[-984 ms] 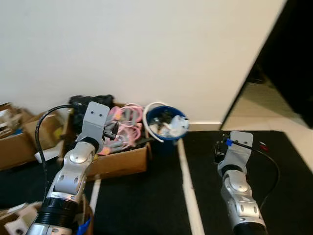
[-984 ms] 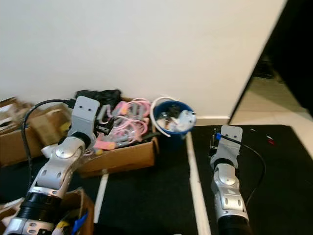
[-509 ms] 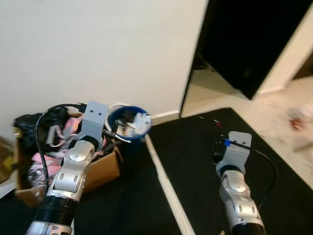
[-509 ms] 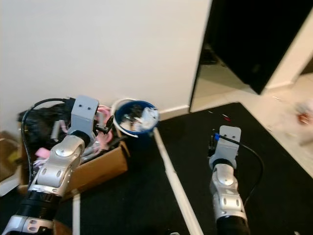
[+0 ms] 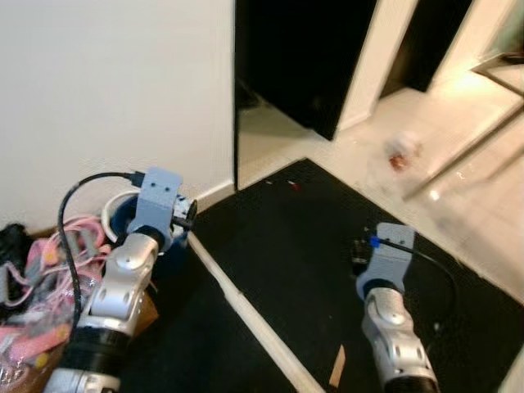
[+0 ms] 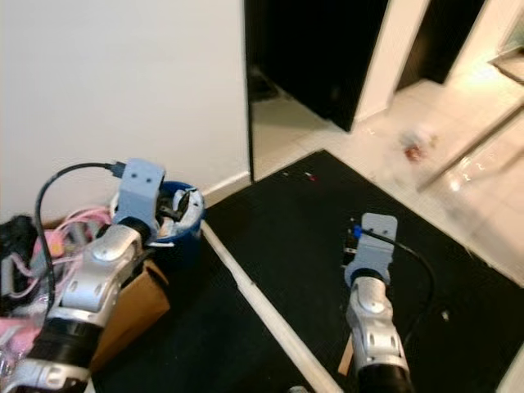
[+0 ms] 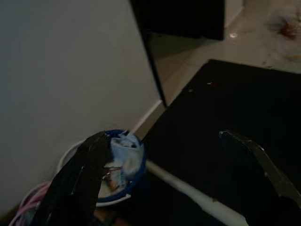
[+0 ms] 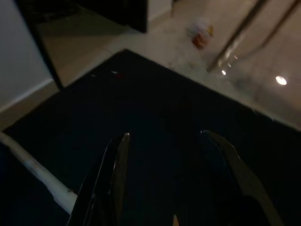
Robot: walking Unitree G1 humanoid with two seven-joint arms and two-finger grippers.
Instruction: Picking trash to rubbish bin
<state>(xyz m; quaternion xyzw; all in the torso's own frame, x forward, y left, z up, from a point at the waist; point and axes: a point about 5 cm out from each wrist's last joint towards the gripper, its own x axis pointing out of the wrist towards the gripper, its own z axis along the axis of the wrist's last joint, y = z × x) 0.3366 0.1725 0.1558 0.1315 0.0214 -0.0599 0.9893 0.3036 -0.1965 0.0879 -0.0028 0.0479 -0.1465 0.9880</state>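
Your round blue rubbish bin (image 7: 123, 162) stands at the near left against the wall, already holding crumpled paper. Both the left gripper (image 7: 162, 181) and right gripper (image 8: 171, 176) have fingers apart and empty. One blurred red-and-white scrap (image 5: 399, 151) lies far right on the tiles, uncollected; its identity is indistinct.

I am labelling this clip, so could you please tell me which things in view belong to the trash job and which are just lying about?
Belongs to the job:
- blue rubbish bin by the wall, with paper in it
- crumpled wrapper on the tiled floor, blurred
- left hand and right hand, both open and empty

Just lying about:
- cardboard box
- pink cables
- black mat
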